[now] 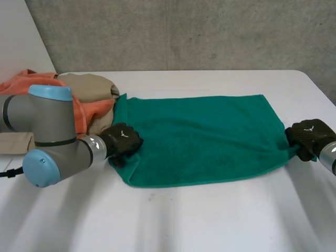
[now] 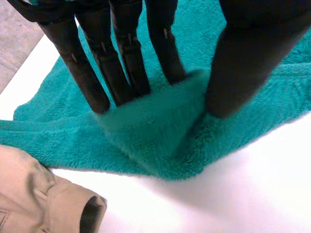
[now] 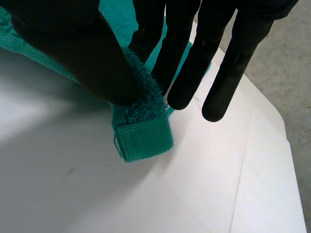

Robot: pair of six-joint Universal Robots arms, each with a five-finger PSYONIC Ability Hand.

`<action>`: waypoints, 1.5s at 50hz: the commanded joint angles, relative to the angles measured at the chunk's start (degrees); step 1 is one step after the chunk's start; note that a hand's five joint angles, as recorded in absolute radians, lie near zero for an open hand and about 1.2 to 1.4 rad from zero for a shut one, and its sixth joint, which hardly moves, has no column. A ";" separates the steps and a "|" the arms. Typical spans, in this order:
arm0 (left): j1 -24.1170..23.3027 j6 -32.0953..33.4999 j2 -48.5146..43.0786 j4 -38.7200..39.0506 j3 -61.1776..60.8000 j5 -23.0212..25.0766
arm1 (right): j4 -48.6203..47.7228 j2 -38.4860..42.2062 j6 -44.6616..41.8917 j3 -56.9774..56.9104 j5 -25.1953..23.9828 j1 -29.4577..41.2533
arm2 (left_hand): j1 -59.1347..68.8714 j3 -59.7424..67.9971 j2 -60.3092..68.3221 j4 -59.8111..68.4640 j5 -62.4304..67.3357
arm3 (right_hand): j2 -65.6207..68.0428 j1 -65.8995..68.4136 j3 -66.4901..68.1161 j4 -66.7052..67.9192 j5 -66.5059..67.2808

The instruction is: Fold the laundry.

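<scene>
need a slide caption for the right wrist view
Right hand pinching a corner of the green towel over the white table.

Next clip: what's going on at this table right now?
A two-armed robot is working on a green towel spread flat on the white table. The left hand pinches the towel's left edge, close to the near corner. The right hand pinches the near right corner. No fold is made yet. An orange cloth and a tan garment lie piled by the left arm.
</scene>
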 commanded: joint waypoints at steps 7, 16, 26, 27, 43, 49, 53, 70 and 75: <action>0.33 -1.43 11.54 -5.17 -8.15 -7.43 | 7.37 -5.82 -3.02 -0.39 -0.62 -4.61 | 23.14 24.97 24.80 24.83 25.06 | 12.52 15.63 11.95 11.37 11.44; 3.32 -2.75 33.25 -14.05 -26.96 -8.66 | 35.14 -16.99 -31.30 3.29 -3.78 -14.54 | 23.14 24.97 24.80 24.83 25.06 | 12.52 15.63 11.95 11.37 11.44; 2.53 -5.03 31.08 -12.57 -31.46 -9.71 | 37.63 -14.98 -38.72 6.91 -4.67 -12.88 | 23.14 24.97 24.80 24.83 25.06 | 12.52 15.63 11.95 11.37 11.44; 2.45 -6.69 29.15 -10.30 -30.33 -10.41 | 35.62 -13.58 -36.88 5.86 -3.97 -12.44 | 23.14 24.97 24.80 24.83 25.06 | 12.52 15.63 11.95 11.37 11.44; 0.34 -23.65 16.13 16.08 2.00 -10.59 | 10.49 -1.53 -5.69 -24.45 5.26 0.30 | 23.14 24.97 24.80 24.83 25.06 | 12.52 15.63 11.95 11.37 11.44; 1.30 -33.06 15.25 32.33 15.11 -13.57 | -10.95 -2.75 12.59 -33.70 10.18 1.09 | 23.14 24.97 24.80 24.83 25.06 | 12.52 15.63 11.95 11.37 11.44; 2.36 -39.65 13.76 37.89 19.86 -16.65 | -24.24 -3.55 20.70 -33.09 10.63 1.36 | 23.14 24.97 24.80 24.83 25.06 | 12.52 15.63 11.95 11.37 11.44; 4.38 -40.54 5.05 30.33 10.92 -13.14 | -7.38 7.60 12.18 -32.91 5.79 7.07 | 23.14 24.97 24.80 24.83 25.06 | 12.52 15.63 11.95 11.37 11.44; 4.03 -39.84 3.65 29.46 3.01 -12.00 | -1.94 12.79 7.53 -32.65 6.32 7.60 | 23.14 24.97 24.80 24.83 25.06 | 12.52 15.63 11.95 11.37 11.44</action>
